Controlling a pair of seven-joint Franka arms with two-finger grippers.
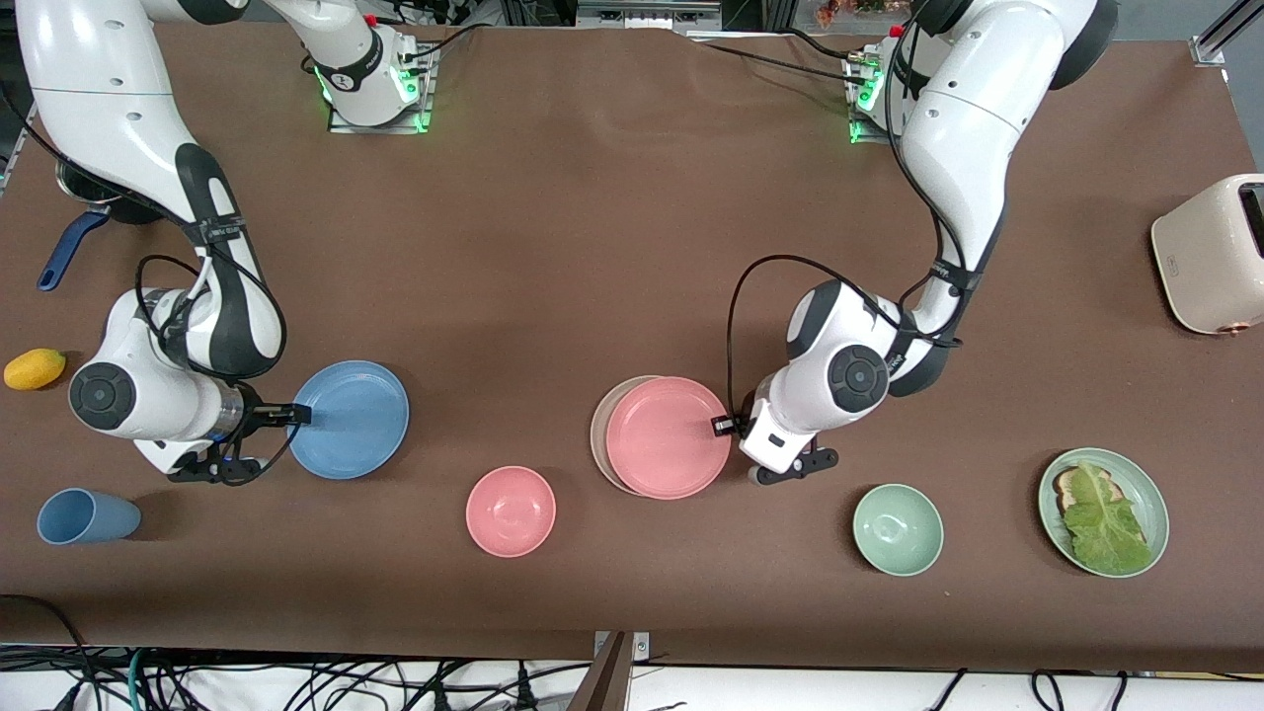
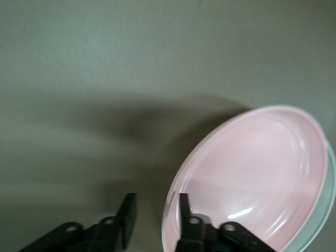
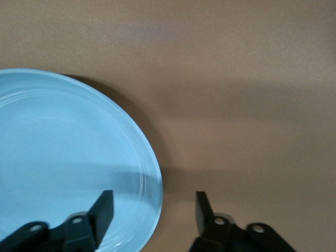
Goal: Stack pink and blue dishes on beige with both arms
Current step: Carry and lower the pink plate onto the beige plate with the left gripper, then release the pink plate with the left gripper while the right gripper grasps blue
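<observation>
The pink plate (image 1: 669, 436) lies on the beige plate (image 1: 598, 434), shifted a little toward the left arm's end, so only a crescent of beige shows. My left gripper (image 1: 724, 426) is at the pink plate's rim. It is open, with one finger over the pink plate (image 2: 252, 178) and the other outside the rim, neither touching it. The blue plate (image 1: 349, 419) lies flat on the table toward the right arm's end. My right gripper (image 1: 299, 413) is open astride the rim of the blue plate (image 3: 63, 157), one finger above it, one off its edge.
A pink bowl (image 1: 511, 511), a pale green bowl (image 1: 897, 528) and a green plate with toast and lettuce (image 1: 1136, 484) lie nearer the front camera. A blue cup (image 1: 87, 516), a yellow fruit (image 1: 35, 368) and a cream toaster (image 1: 1213, 255) stand at the table's ends.
</observation>
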